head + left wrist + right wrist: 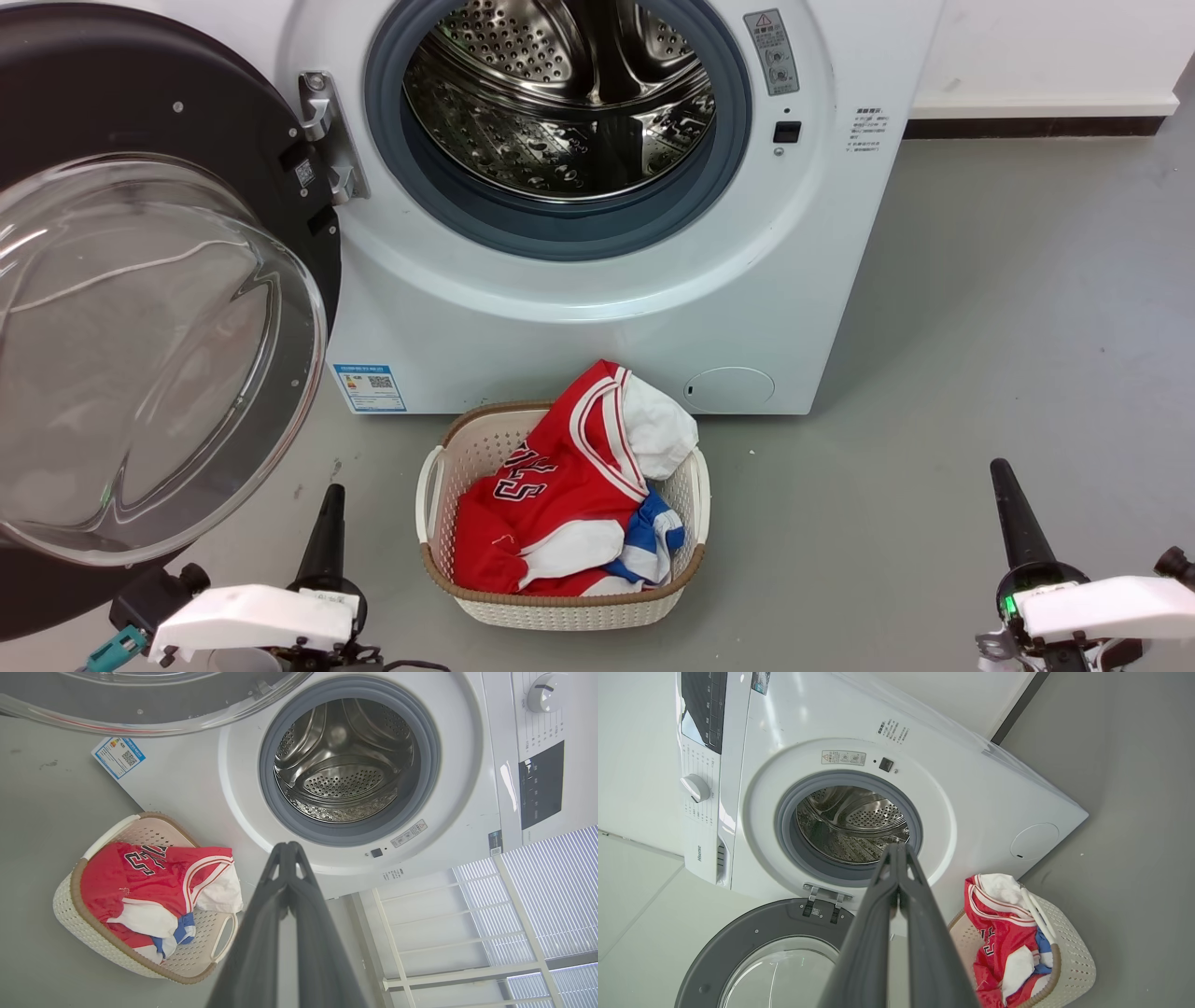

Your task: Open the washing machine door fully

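Washing machine: we count one, the white front-loader, standing on the grey floor with its mouth uncovered.
Washing machine door: one black disc, swung out on its hinge to the machine's left side. Its clear glass bowl bulges towards us.
Drum: one, perforated steel, with one grey rubber ring around it.
Grippers: two. The left gripper sits low, near the door's lower edge. The right gripper sits low over bare floor, well apart from the machine. In each wrist view we see the fingertips pressed together with nothing between them.
Basket: one cream laundry basket, just in front of the machine.
Clothes: a red jersey, a white piece and a blue-and-white piece. We cannot tell how many separate garments they make.
Writing: "Hisense" on the control panel. The jersey's black digits are folded and we cannot read them surely.
Labels: one blue label with a QR code and one grey warning sticker with a red triangle, their print too small to read.
Dial: one white knob.
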Robot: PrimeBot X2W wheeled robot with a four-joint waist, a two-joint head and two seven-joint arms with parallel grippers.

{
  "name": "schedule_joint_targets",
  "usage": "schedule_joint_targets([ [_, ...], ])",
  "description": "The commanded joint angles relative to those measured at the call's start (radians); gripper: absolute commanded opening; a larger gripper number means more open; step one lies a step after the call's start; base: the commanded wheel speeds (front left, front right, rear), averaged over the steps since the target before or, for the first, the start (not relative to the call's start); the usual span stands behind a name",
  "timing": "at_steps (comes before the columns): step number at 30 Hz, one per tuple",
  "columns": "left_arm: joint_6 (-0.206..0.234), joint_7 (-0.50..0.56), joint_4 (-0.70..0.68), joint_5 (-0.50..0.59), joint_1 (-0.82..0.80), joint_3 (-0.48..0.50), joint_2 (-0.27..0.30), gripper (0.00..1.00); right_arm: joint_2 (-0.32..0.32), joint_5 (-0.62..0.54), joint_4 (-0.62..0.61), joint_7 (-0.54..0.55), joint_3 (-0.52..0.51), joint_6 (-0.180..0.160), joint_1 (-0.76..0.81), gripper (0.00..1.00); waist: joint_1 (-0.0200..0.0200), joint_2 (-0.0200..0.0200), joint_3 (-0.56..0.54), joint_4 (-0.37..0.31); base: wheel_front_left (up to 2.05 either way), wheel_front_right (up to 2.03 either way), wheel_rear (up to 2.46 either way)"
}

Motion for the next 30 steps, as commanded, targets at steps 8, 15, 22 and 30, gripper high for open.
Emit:
schedule_joint_targets([
  [8, -0.015, 0.024, 0.003, -0.097, -0.034, 0.012, 0.0, 0.0, -0.006, 0.092, 0.01, 0.024, -0.007, 0.0, -0.038, 0.0, 0.0, 0.0, 0.0, 0.001, 0.0, 0.0, 0.0],
  [15, -0.021, 0.041, 0.009, -0.164, -0.045, 0.02, 0.0, 0.0, -0.005, 0.155, 0.022, 0.041, -0.012, 0.0, -0.053, 0.0, 0.0, 0.0, 0.0, 0.001, 0.0, 0.0, 0.0],
  [22, -0.029, 0.058, 0.015, -0.228, -0.051, 0.028, -0.001, 0.0, -0.004, 0.215, 0.033, 0.059, -0.017, 0.0, -0.064, 0.0, 0.0, 0.0, 0.0, 0.002, 0.0, 0.0, 0.0],
  [30, -0.036, 0.074, 0.022, -0.297, -0.061, 0.034, -0.001, 0.0, -0.003, 0.278, 0.047, 0.077, -0.022, 0.0, -0.075, 0.0, 0.0, 0.0, 0.0, 0.002, 0.0, 0.0, 0.0],
])
